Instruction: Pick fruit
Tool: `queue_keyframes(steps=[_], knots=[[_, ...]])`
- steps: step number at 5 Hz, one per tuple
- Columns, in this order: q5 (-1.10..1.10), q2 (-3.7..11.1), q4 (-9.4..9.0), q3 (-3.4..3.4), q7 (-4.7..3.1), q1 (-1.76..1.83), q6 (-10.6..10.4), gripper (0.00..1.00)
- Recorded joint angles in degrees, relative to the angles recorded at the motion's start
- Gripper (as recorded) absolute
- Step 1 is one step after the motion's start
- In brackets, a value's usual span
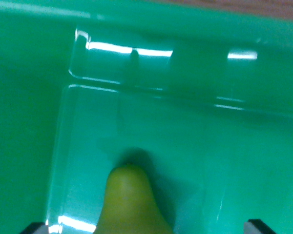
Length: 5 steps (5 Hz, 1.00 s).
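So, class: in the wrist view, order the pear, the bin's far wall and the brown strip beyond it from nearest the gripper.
1. Pear, bottom centre, between the gripper fingertips.
2. Bin's far wall, across the upper frame.
3. Brown strip, top edge, beyond the bin.

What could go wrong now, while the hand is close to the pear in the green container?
1. The pear narrows toward its top and looks smooth, so it may slip if the fingertips close on it.
2. The hand still has to go lower in the green bin, so it might strike the floor or the wall.
3. Only the fingertip corners show, so the grip cannot be confirmed.
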Motion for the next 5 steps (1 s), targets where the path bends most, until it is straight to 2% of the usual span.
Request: queue_keyframes(steps=[1, 2, 3, 4, 5], knots=[[0.0, 0.0, 0.0, 0.0, 0.0, 0.0, 0.0, 0.0], [0.2, 0.97, -1.69, 0.24, -0.07, 0.07, -2.12, 0.0], [0.2, 0.97, -1.69, 0.24, -0.07, 0.07, -2.12, 0.0], [0.39, 1.9, -3.33, 0.47, -0.14, 0.14, -4.17, 0.0], [0.39, 1.9, -3.33, 0.47, -0.14, 0.14, -4.17, 0.0]])
